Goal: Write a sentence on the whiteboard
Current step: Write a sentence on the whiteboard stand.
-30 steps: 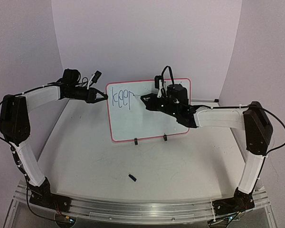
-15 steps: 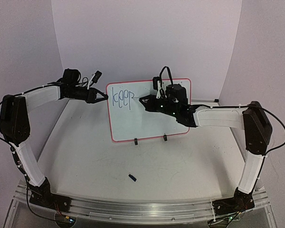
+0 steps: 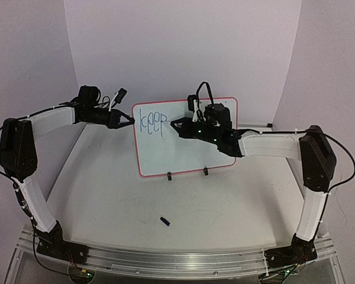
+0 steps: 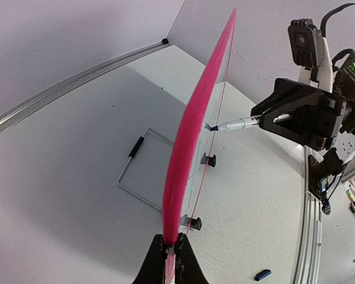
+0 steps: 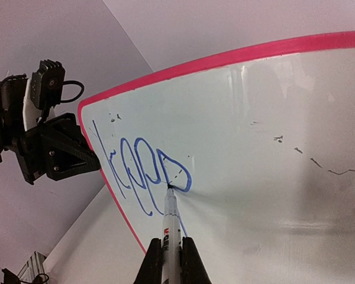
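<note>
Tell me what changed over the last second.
The right end effector, shut on the marker, slid slightly left across the whiteboard, closing the loop of the p that ends keep in the sentence. The left end effector stays shut on the board's left edge; the whiteboard has not moved.

Top view looks down from behind; wrist views, close in, share the whiteboard [image 3: 177, 157].
</note>
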